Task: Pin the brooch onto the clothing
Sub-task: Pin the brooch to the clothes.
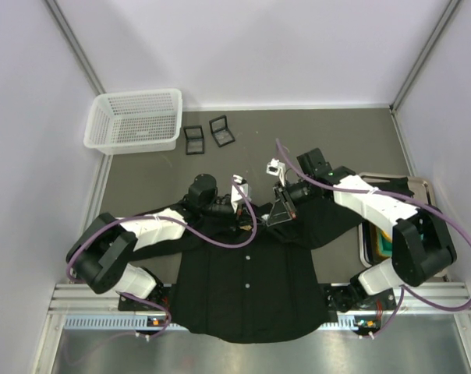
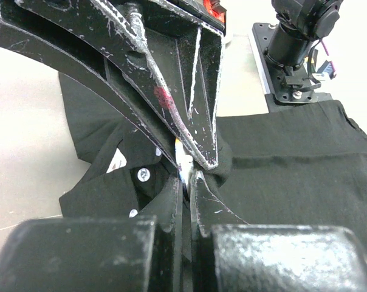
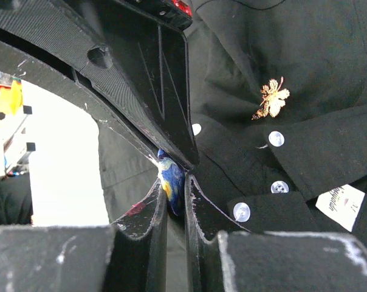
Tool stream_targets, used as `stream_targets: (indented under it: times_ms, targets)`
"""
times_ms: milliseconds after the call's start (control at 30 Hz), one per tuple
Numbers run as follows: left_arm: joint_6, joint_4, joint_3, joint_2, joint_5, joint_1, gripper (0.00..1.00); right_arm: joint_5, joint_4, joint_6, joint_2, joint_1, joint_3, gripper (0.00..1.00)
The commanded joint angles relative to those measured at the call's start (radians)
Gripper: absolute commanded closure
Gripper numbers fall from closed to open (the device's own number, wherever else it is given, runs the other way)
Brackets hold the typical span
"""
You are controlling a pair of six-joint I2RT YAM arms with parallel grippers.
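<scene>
Right gripper (image 3: 178, 173) is clamped on the brooch (image 3: 170, 185), a small blue and yellow piece held lengthwise between the tips, so the right arm is the one placed to pin. The shirt (image 1: 247, 288) lies flat, just beyond and to the right of those tips in the right wrist view, collar at the far end, with the row of white buttons (image 3: 276, 139) running toward the near edge. Left gripper (image 2: 189, 167) is closed on the pale end of the same brooch. A gold insect ornament (image 3: 271, 100) is already on the chest.
</scene>
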Motion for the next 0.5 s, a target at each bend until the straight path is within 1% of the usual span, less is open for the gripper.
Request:
stream_targets:
  times_ms: [0,133,267,300,367,400,467]
  targets:
    - [0.042,0.101,0.048,-0.037,0.252,-0.048,1.00,0.094,0.021,-0.075,-0.035,-0.022,0.014,1.00]
    - [-0.021,0.122,0.057,-0.021,0.241,-0.048,0.98,0.069,0.022,-0.128,-0.063,-0.022,0.005,1.00]
    - [-0.038,0.095,0.071,-0.014,0.223,-0.048,0.90,0.068,0.022,-0.152,-0.079,-0.022,0.000,1.00]
    - [-0.033,0.085,0.074,-0.015,0.220,-0.048,0.86,0.068,0.022,-0.155,-0.083,-0.022,-0.001,1.00]
    - [-0.030,0.070,0.076,-0.015,0.214,-0.048,0.81,0.061,0.021,-0.155,-0.087,-0.022,-0.003,1.00]
    - [-0.027,0.062,0.077,-0.017,0.208,-0.047,0.77,0.060,0.021,-0.155,-0.089,-0.022,-0.005,1.00]
    - [-0.019,0.039,0.080,-0.020,0.200,-0.047,0.74,0.048,0.025,-0.157,-0.096,-0.024,-0.008,1.00]
